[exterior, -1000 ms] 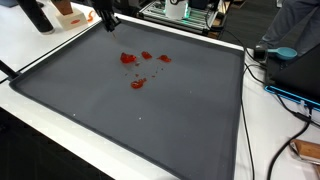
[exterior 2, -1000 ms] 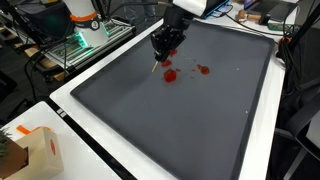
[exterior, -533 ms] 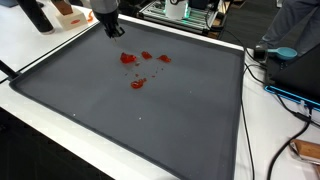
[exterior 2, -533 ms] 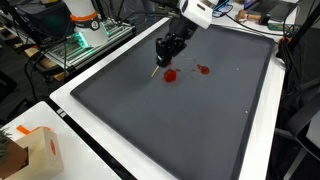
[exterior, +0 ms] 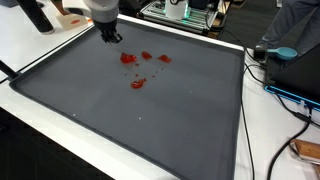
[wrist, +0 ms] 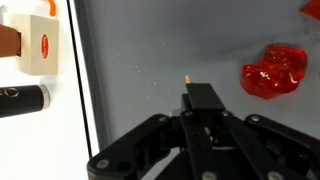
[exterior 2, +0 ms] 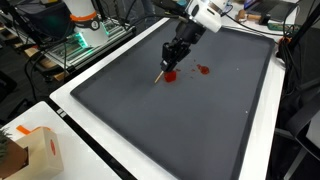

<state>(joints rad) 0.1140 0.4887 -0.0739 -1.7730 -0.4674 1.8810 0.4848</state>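
Note:
My gripper point(exterior: 110, 37) point(exterior 2: 172, 58) hangs over the far corner area of a large dark grey mat point(exterior: 150, 120) point(exterior 2: 170, 125). It is shut on a thin pale stick-like tool whose pale tip point(exterior 2: 158, 78) points down at the mat. In the wrist view the tool point(wrist: 200, 98) sits between the shut fingers point(wrist: 203, 110), its small orange tip point(wrist: 188, 75) some way above the mat point(wrist: 140, 50). Several red blobs point(exterior: 135, 62) point(exterior 2: 170, 75) lie on the mat beside the tip. One red blob point(wrist: 272, 72) shows to the right in the wrist view.
A white and orange box point(exterior 2: 35, 150) point(wrist: 40, 45) and a black cylinder point(wrist: 22, 99) lie on the white table beside the mat's raised black edge. Cables and a blue object point(exterior: 283, 52) sit off one side. Lit equipment point(exterior 2: 85, 40) stands off another.
The gripper with the tool has moved a short way across the mat and lower, toward the red blobs. The blobs have not moved.

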